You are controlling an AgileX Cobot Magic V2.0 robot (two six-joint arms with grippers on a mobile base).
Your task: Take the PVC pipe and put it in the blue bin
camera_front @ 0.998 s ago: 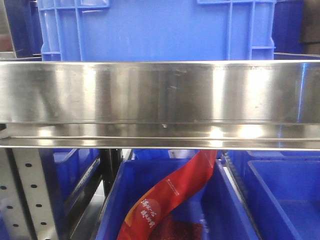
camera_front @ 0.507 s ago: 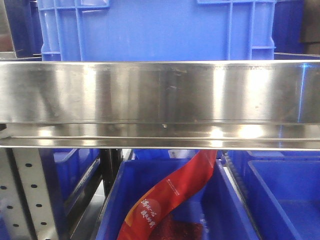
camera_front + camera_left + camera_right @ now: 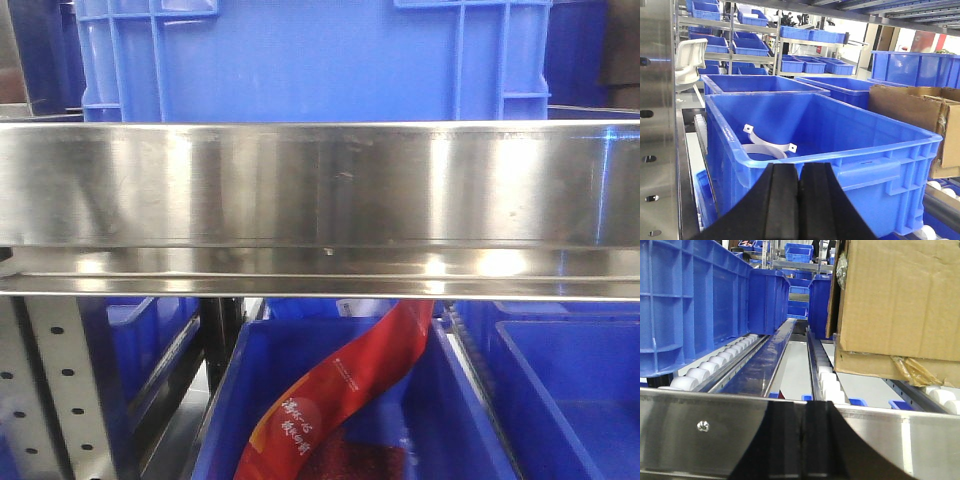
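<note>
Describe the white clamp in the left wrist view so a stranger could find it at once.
Start at the big blue bin directly ahead of the shut left gripper. Look inside, at its near-left corner: the clamp is a curved white strap with flat, holed tabs at its ends. It is the only white thing in that bin.

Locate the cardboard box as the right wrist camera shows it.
In the right wrist view the cardboard box fills the upper right, resting on the roller track, across a narrow aisle from the blue bin on the left.
</note>
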